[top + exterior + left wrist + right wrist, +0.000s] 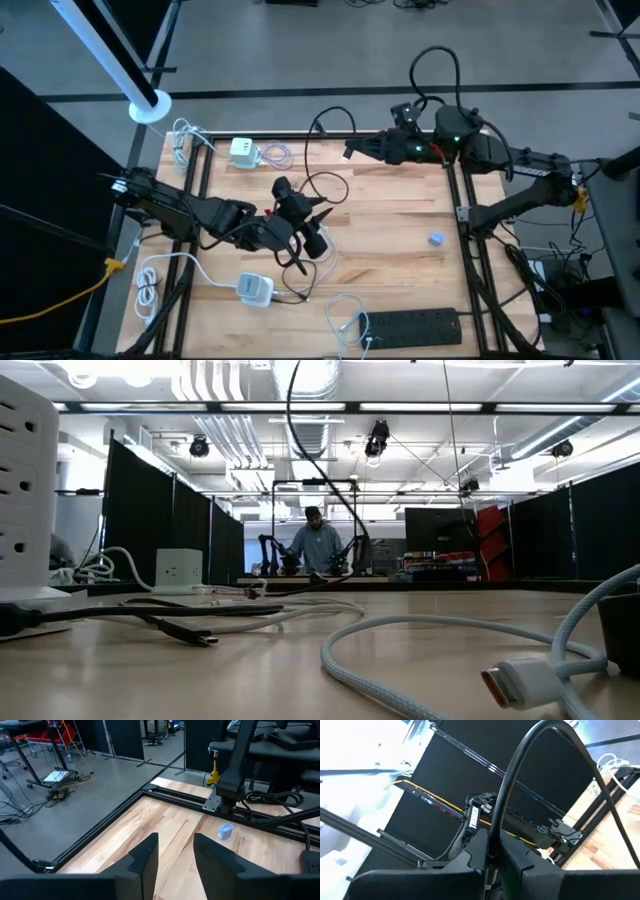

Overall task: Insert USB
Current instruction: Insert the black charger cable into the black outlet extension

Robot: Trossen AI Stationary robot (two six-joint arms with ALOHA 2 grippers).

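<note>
My right gripper [352, 150] [492, 852] hovers over the table's far edge, shut on a black cable [520, 765]. That cable loops down across the wood [330, 185] toward the table's middle. There my left gripper [312, 222] [175, 845] stands open with nothing between its fingers, above a tangle of black and white cable [305, 255]. A white charger block [243, 150] sits at the far left and another [255, 288] near the front. In the low view a white braided cable's plug [520, 682] lies on the table. My right gripper pinches the black cable [493, 840] between its two fingers. From the fingers the cable rises and bends over in a wide arc, clear of the table there. Whether a plug sits between the fingers is hidden by the fingers themselves.
A black power strip [415, 322] lies at the near edge. A small blue-grey object [437, 238] [225, 831] rests on bare wood at the right. White cables [150, 285] lie coiled at the left edge, and a person [318, 545] stands beyond the table.
</note>
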